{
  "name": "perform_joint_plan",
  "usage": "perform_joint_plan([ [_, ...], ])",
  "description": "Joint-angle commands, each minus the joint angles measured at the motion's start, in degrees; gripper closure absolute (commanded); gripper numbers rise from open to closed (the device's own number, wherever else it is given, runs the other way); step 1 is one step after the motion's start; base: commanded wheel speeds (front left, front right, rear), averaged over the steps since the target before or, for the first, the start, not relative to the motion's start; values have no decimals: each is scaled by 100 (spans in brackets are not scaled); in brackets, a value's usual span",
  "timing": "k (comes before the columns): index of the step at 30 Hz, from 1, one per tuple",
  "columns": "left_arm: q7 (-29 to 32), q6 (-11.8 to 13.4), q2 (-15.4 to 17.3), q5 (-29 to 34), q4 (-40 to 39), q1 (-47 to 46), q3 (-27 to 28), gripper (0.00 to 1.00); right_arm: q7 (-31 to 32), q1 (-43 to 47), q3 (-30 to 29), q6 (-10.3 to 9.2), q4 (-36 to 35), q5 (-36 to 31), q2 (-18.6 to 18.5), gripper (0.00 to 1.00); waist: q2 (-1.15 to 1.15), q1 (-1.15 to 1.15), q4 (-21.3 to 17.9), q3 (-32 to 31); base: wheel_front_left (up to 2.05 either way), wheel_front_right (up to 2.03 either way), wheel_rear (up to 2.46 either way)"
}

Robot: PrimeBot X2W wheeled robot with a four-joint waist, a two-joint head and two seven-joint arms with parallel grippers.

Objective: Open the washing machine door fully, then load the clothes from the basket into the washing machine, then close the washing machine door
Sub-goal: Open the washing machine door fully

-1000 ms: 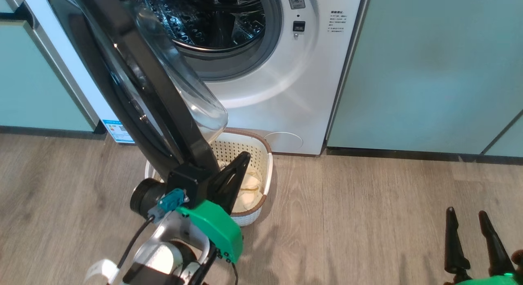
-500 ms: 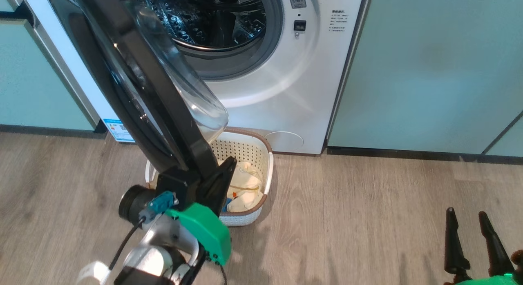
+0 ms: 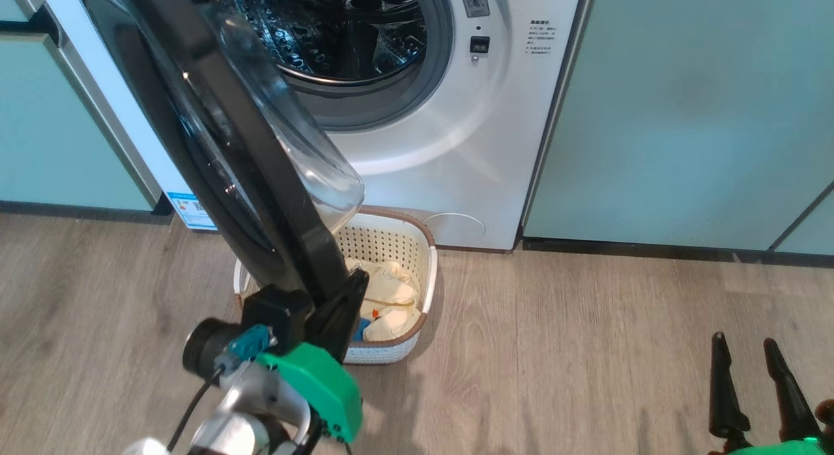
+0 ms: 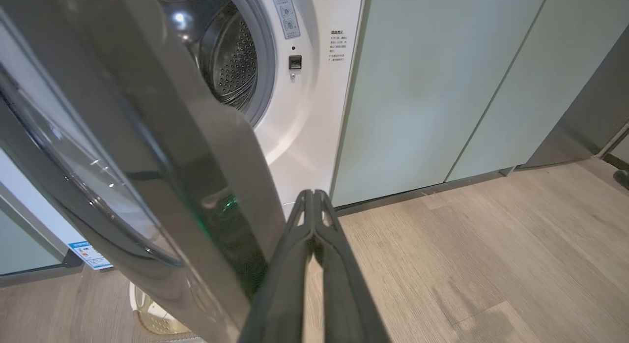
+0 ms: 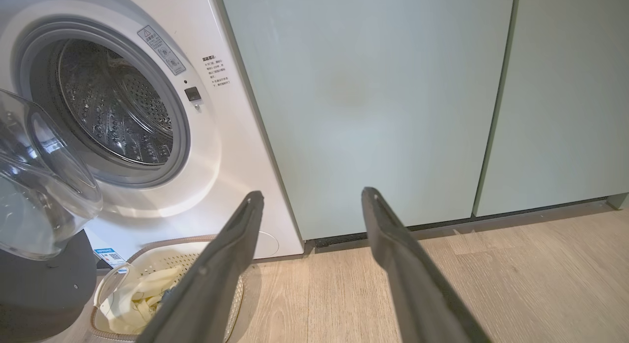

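The washing machine (image 3: 443, 148) stands with its drum (image 3: 339, 31) exposed. The washing machine door (image 3: 225, 122) is swung out towards me, edge-on, its clear dome (image 3: 300, 155) hanging over the basket (image 3: 391, 236). Pale yellow clothes (image 3: 391, 292) with a blue patch lie in the basket, partly hidden by the door. My left gripper (image 3: 358, 282) is shut with nothing held, fingers lying against the door's lower edge; its wrist view shows the tips (image 4: 313, 193) just right of the door (image 4: 162, 151). My right gripper (image 3: 749, 351) is open and holds nothing at the lower right, away from the clothes (image 5: 132, 294).
Pale green cabinets (image 3: 684, 116) flank the machine on the right, and another cabinet (image 3: 45, 129) on the left. Bare wood floor (image 3: 554, 351) stretches between the basket and my right gripper. The door's swing takes up the space left of the basket.
My left gripper has drawn back towards me and to the left along the door's edge, and the door has stayed where it was. More of the clothes now show. The right gripper is unmoved.
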Motion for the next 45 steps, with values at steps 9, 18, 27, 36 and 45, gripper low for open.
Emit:
perform_joint_plan([
  [9, -40, 247, 131, -42, -255, 147, 455, 100, -38, -147, 101, -16, -159, 41, -70, 0, 0, 0, 41, -41, 0, 0, 0],
  [18, -110, 362, 128, -1, -367, 316, 449, 100, -38, -121, 68, -16, -164, 42, -70, 0, 0, 0, 243, -35, 0, 0, 0],
  [27, -160, 375, 129, 41, -453, 307, 354, 100, -38, -142, 59, -16, -156, 31, -70, 0, 0, 0, 647, 3, 0, 0, 0],
  [36, -230, 392, 109, 60, -444, 292, 272, 100, -38, -158, 31, -16, -132, 26, -70, 0, 0, 0, 1002, 18, 0, 0, 0],
  [45, -308, 460, 118, 72, -373, 287, 290, 100, -38, -181, 43, -16, -116, 13, -70, 0, 0, 0, 1364, 23, 0, 0, 0],
])
